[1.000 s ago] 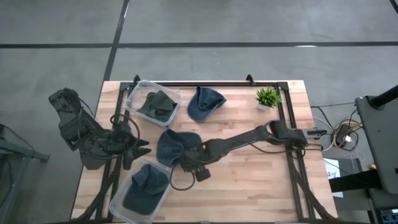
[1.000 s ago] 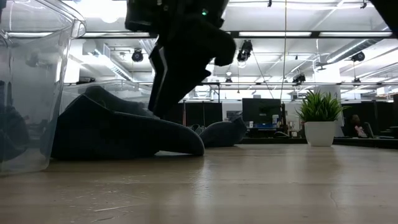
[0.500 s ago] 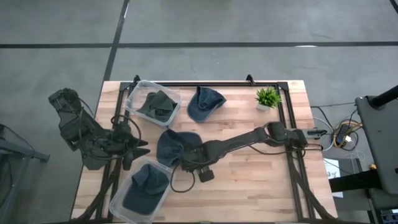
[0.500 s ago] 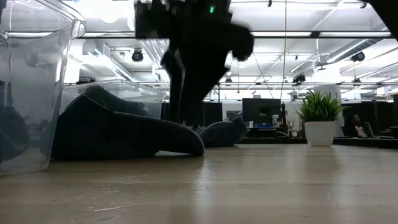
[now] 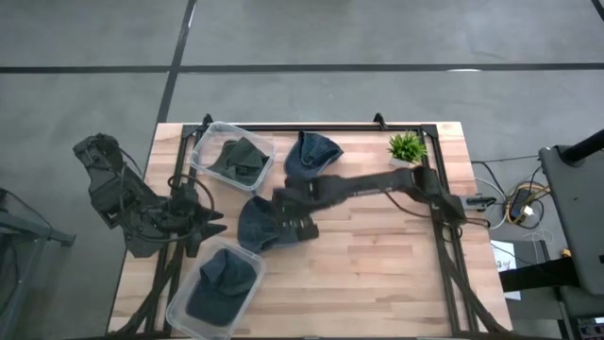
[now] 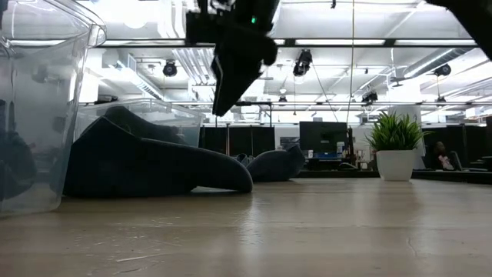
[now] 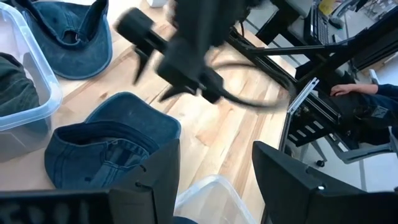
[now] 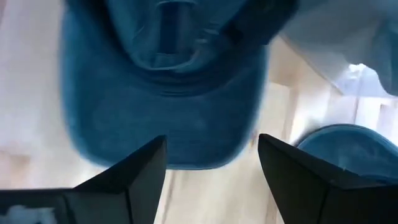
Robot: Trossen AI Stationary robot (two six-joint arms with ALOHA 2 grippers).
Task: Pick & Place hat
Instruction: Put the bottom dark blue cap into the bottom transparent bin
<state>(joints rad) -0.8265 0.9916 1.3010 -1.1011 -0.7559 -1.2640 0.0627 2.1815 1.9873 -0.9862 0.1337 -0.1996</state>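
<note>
Hovered open-jawed right tool [image 5: 294, 225] above loose hat [image 5: 257, 223] on bench [image 5: 377, 274], nothing gripped; descent and closing on crown judged next; left tool [image 5: 209, 224] parked open.

Both arms were dark, near-black, built of blocky jointed links with loose black cables looping beside them; the right claw [image 5: 294, 228] had flat angular fingers, and a small green light glowed on its housing
</note>
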